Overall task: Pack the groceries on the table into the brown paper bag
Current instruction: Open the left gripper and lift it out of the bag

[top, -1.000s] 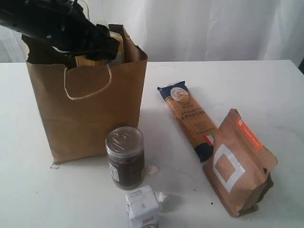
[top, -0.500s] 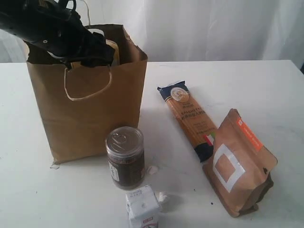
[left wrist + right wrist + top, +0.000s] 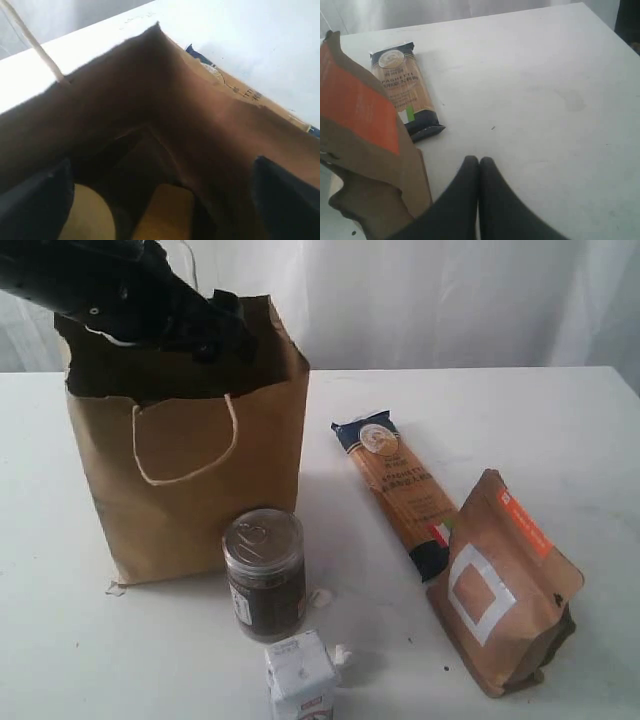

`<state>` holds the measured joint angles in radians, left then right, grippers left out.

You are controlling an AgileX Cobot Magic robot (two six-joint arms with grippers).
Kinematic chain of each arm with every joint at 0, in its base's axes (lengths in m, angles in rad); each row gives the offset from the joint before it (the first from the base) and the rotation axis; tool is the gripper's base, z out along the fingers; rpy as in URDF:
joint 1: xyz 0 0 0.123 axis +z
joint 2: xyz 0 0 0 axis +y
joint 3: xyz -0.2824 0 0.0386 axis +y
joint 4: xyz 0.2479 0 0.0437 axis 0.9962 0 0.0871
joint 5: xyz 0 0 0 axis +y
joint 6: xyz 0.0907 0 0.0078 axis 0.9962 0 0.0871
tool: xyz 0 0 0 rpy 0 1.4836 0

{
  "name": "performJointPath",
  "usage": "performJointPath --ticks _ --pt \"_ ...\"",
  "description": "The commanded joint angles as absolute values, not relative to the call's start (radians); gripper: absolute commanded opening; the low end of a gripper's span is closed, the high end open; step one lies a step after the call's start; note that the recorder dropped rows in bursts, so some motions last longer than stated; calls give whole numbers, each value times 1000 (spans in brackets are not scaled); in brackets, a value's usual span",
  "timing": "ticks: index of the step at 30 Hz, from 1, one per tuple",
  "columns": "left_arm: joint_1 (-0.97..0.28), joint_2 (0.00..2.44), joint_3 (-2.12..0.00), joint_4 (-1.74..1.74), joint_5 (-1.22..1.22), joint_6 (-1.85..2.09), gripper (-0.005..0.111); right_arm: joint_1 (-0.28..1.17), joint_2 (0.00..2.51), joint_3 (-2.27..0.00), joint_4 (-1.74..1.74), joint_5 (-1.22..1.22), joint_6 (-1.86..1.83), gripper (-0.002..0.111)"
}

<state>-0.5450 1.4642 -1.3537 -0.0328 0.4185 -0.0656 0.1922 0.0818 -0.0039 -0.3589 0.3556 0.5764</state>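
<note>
- White curtain (image 3: pixel 450 300) hangs behind a broad white tabletop (image 3: pixel 560 440) that fills most of the exterior view.
- At the left of the frame the brown paper bag (image 3: pixel 190 490) stands upright on the tabletop with its mouth open. One pale cord handle (image 3: pixel 185 455) loops down its front face.
- From the upper left corner the black left arm (image 3: pixel 100 285) reaches in, and the left claw (image 3: pixel 215 328) sits in the bag's mouth.
- Seen from the left wrist, that claw is spread wide, its dark fingers (image 3: pixel 32 205) far apart and nothing pinched between them.
- Below it, deep in the bag, lie two blurred yellowish items (image 3: pixel 165 212); I cannot tell what they are.
- A dark silver-topped jar (image 3: pixel 265 575) stands upright just in front of the bag, at lower centre.
- Just below the jar, at the bottom edge, is the white carton (image 3: pixel 300 680), partly cut off by the frame. Tiny white lumps (image 3: pixel 322 595) lie near them.
- Right of centre, the long spaghetti packet (image 3: pixel 400 490) lies flat.
- Its near end is beside the brown orange-labelled pouch (image 3: pixel 500 590) at lower right.
- In the right wrist view the right claw (image 3: pixel 479 167) is pressed together and holds nothing, over bare tabletop just beside the pouch.
</note>
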Motion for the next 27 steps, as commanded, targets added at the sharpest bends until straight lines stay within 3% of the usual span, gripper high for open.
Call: performJointPath --ticks 1,17,27 --pt "-544 1442 -1357 -45 422 -78 95 189 79 0 -364 342 580 0" --pt "-544 1319 -1357 -43 457 -82 94 189 79 0 -364 342 580 0" --pt "-598 1162 -1357 -50 651 -72 94 189 79 0 -364 342 580 0"
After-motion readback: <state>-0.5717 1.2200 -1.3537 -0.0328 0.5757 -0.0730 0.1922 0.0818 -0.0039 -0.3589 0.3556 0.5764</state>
